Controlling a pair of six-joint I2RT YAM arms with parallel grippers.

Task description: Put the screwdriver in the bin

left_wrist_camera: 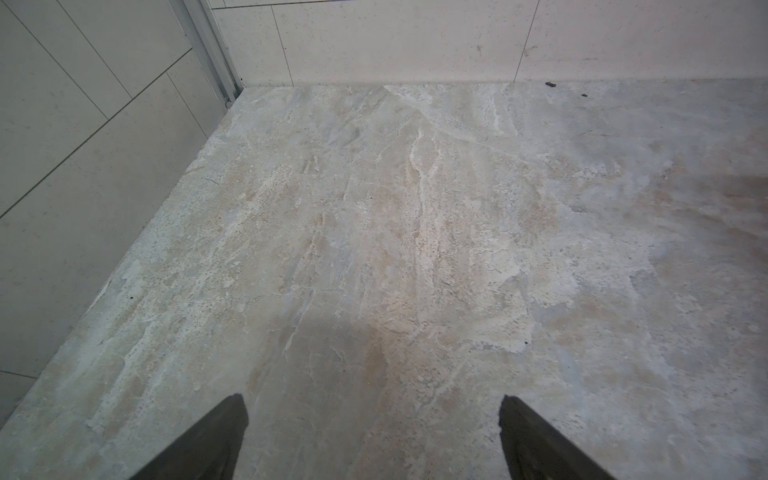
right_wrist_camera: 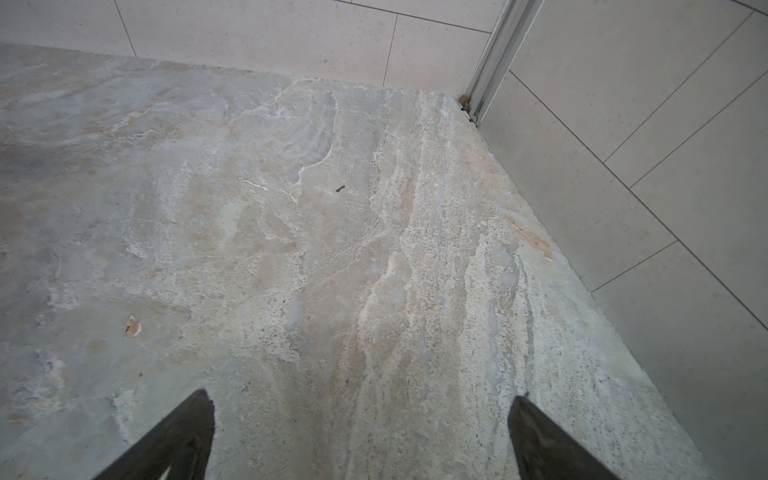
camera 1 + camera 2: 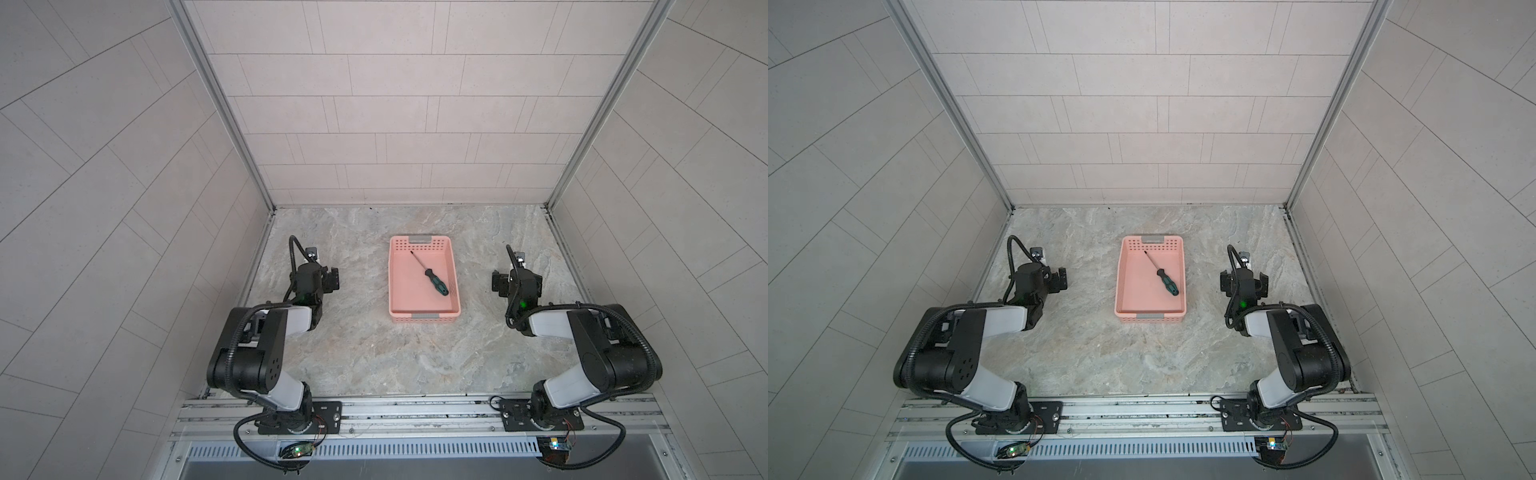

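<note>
- Screwdriver (image 3: 429,271) (image 3: 1161,273) down flat on the floor of the bin (image 3: 420,247) (image 3: 1152,247), in plain sight in both top views.
- Lying on a diagonal: thin dark shaft pointing to the far-left corner, green and black handle toward the near right, close by the right wall.
- Salmon-pink bin sitting mid-table on the marbled tabletop (image 3: 353,353), long sides running near to far, grey label patch at each short end.
- Left gripper (image 3: 330,279) (image 3: 1061,279) parked left of the bin, well apart from it, arm folded back on itself.
- From the left wrist view, left gripper (image 1: 372,399) with jaws spread wide, nothing between them, only bare tabletop showing between the dark fingertips (image 1: 224,432).
- Right gripper (image 3: 498,282) (image 3: 1227,282) off to the right of the bin, also well apart, arm folded likewise.
- From the right wrist view, right gripper (image 2: 361,397) gaping fully, holding nothing, just stone-patterned surface and the far-right wall corner ahead.
- Neither gripper touching bin or screwdriver.
</note>
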